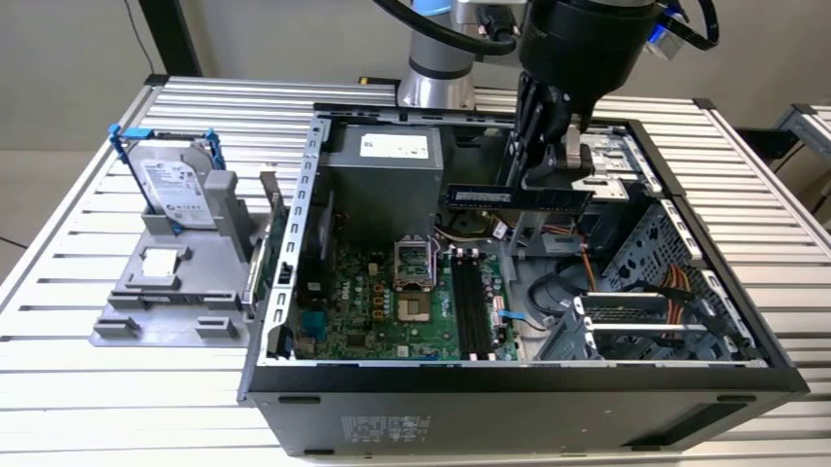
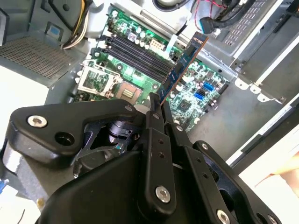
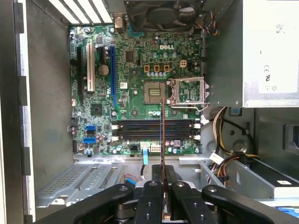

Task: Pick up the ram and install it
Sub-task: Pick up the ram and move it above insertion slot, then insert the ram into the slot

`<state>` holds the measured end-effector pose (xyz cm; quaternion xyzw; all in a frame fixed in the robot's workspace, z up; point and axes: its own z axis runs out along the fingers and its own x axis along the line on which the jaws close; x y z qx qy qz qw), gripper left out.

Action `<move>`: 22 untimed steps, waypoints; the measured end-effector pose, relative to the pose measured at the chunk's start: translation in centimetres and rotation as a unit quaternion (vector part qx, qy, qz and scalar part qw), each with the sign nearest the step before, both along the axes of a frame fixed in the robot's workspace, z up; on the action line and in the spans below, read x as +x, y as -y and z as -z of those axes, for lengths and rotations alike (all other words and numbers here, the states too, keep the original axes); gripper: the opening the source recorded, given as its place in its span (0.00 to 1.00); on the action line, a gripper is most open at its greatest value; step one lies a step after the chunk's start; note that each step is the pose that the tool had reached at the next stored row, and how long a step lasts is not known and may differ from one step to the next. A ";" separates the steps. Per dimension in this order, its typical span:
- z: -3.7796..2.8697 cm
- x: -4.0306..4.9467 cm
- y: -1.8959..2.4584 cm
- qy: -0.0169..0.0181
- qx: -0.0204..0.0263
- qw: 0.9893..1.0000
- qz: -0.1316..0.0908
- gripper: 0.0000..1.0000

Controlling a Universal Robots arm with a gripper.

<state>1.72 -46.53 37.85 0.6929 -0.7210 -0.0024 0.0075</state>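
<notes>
The ram (image 1: pixel 517 197) is a thin dark stick with a pale label, and my gripper (image 1: pixel 552 177) is shut on its middle. It hangs level in the air above the open computer case (image 1: pixel 311 243), over the back part of the motherboard (image 1: pixel 377 302). In the first wrist view the ram (image 3: pixel 162 135) shows edge-on, reaching out from the gripper (image 3: pixel 163 182) across the black memory slots (image 3: pixel 154 130). The second wrist view has the ram (image 2: pixel 184 63) slanting away from the fingers (image 2: pixel 154 109), with the slots (image 2: pixel 138 53) beyond it. The slots (image 1: pixel 470 306) stand bare.
A grey power supply (image 1: pixel 389 161) fills the case's back corner, and a drive cage with orange cables (image 1: pixel 649 292) is on the exterior view's right. A hard drive with blue handles (image 1: pixel 175 185) stands in a grey fixture (image 1: pixel 169 302) on the slatted table (image 1: pixel 78 389).
</notes>
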 end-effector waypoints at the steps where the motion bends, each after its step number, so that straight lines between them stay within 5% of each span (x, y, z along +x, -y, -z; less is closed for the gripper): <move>1: 0.00 -0.01 0.00 0.000 0.000 1.000 0.000 0.00; 22: 0.00 -0.01 -0.12 0.000 0.000 1.000 0.008 0.00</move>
